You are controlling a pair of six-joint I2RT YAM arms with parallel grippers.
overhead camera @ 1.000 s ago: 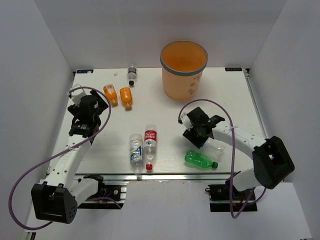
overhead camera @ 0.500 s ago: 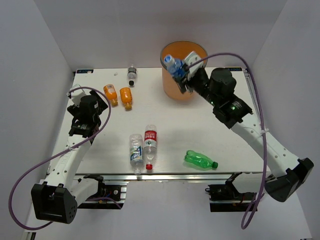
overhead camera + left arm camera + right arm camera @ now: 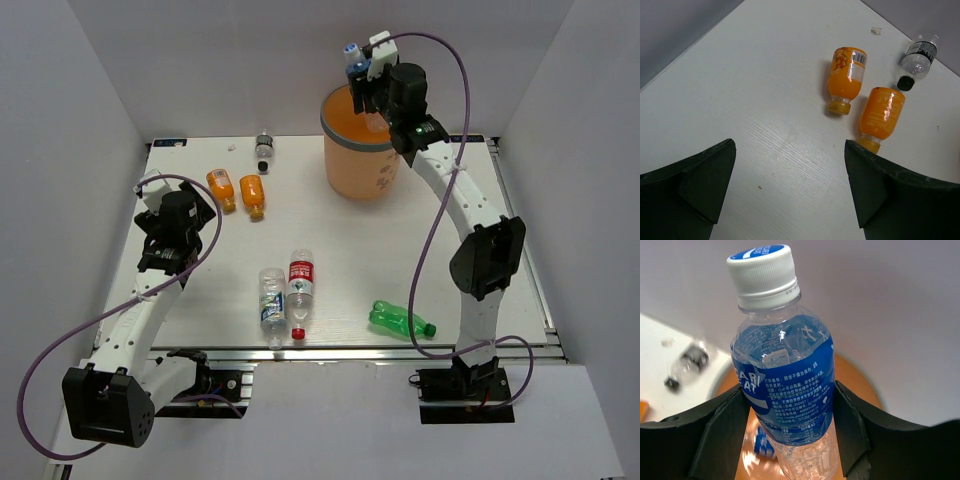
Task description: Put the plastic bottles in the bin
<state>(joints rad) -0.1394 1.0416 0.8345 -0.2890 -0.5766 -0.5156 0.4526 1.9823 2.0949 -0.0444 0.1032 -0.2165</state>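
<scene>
The right gripper (image 3: 362,75) is clamped on a blue-labelled clear bottle (image 3: 785,375) with a white cap, holding it neck-up over the open mouth of the orange bin (image 3: 365,170) at the far side of the table (image 3: 450,230). The bottle is not yet released, so nothing can be counted as binned with certainty. The right wrist view shows a blue patch low inside the bin, beside the held bottle, but whether it is an object or a reflection cannot be told

Six bottles lie on the table:
- Two orange bottles sit side by side at the far left, the left orange bottle (image 3: 221,187) and the right orange bottle (image 3: 253,194).
- The grey-labelled bottle (image 3: 264,150) with a dark cap is just beyond them.
- The blue-white-labelled bottle (image 3: 271,300) and the red-labelled bottle (image 3: 300,285) lie next to each other near the front edge.
- The green bottle (image 3: 400,320) lies to their right.

The left gripper (image 3: 790,150) hangs over the left part of the table with its jaws wide apart and empty, the orange pair ahead of it

As a judgement, the task is at an early stage, with one drop about to happen and six pickups left
</scene>
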